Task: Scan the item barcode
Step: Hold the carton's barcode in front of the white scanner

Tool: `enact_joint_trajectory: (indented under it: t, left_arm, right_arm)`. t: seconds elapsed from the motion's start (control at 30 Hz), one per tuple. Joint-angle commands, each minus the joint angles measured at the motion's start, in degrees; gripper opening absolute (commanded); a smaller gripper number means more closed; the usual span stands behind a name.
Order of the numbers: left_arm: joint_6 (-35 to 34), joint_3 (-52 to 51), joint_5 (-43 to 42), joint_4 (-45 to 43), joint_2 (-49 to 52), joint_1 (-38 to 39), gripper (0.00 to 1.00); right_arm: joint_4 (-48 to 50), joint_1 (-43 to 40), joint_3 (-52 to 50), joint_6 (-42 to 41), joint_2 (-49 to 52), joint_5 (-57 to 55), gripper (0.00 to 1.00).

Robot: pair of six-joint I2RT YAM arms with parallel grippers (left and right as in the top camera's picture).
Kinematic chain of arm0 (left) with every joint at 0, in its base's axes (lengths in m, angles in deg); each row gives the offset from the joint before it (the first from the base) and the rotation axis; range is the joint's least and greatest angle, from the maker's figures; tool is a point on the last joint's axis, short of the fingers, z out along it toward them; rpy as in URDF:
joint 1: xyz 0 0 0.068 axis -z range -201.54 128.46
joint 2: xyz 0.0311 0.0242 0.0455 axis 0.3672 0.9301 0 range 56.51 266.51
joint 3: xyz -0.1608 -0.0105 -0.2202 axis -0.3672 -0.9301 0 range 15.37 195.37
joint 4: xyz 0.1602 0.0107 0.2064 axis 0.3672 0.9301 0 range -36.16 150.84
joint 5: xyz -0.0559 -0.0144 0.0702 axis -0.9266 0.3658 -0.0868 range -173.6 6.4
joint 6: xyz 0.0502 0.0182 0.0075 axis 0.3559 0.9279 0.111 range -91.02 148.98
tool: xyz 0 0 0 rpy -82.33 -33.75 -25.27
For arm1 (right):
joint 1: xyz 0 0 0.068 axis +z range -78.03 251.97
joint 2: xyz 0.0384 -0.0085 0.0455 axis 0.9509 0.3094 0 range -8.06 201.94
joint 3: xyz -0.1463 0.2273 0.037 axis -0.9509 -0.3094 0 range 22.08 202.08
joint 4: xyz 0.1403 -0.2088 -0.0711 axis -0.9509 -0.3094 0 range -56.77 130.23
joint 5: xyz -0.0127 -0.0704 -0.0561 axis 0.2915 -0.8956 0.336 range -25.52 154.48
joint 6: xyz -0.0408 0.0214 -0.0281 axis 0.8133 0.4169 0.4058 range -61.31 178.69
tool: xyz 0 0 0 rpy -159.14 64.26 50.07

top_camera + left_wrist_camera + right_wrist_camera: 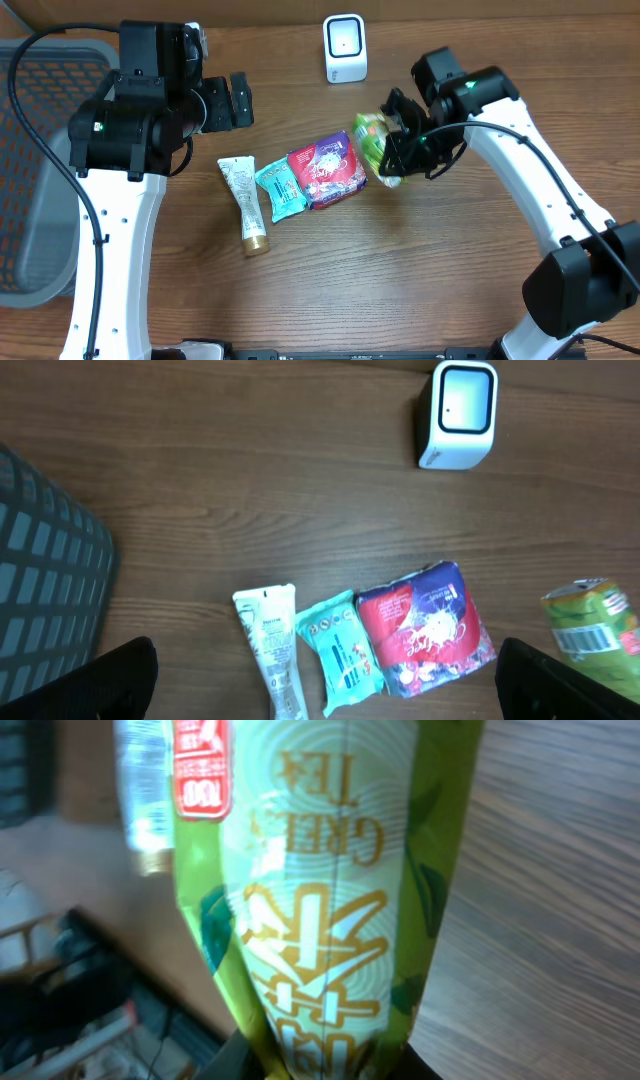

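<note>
Green tea packet (330,870), "GREEN TEA" print, perhaps "100"

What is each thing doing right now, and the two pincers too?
green tea bag, pinched in the right pincer.
right pincer, shut on the bag.
left pincer, open, empty.
scanner, standing upright.
tube, lying flat.
teal pack, lying flat.
red pack, lying flat.
</note>
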Motion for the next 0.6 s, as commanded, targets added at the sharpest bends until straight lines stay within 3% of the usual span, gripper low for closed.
enact_joint_trajectory:
  t: [0.0,0.1,0.23,0.37,0.57]
  left_arm:
    - [0.74,0.81,-0.39,-0.02,0.33,0.04,1.0]
    - [0.74,0.81,-0.39,-0.02,0.33,0.04,1.0]
    - [0.74,0.81,-0.39,-0.02,0.33,0.04,1.0]
    - [0.74,0.81,-0.39,-0.02,0.33,0.04,0.99]
    - [0.74,0.81,-0.39,-0.02,0.33,0.04,0.99]
  right_arm:
    - [-2.93,0.13,9.66,4.81,-0.68,7.91,0.09]
    - [-4.52,0.13,17.27,2.12,-0.68,4.48,0.09]
    - [-2.47,0.42,24.63,-5.55,-0.68,-15.61,0.1]
    - [4.81,2.29,24.3,-6.38,-0.09,-31.8,0.1]
    - [19.28,4.92,21.31,-6.27,3.91,-46.29,0.13]
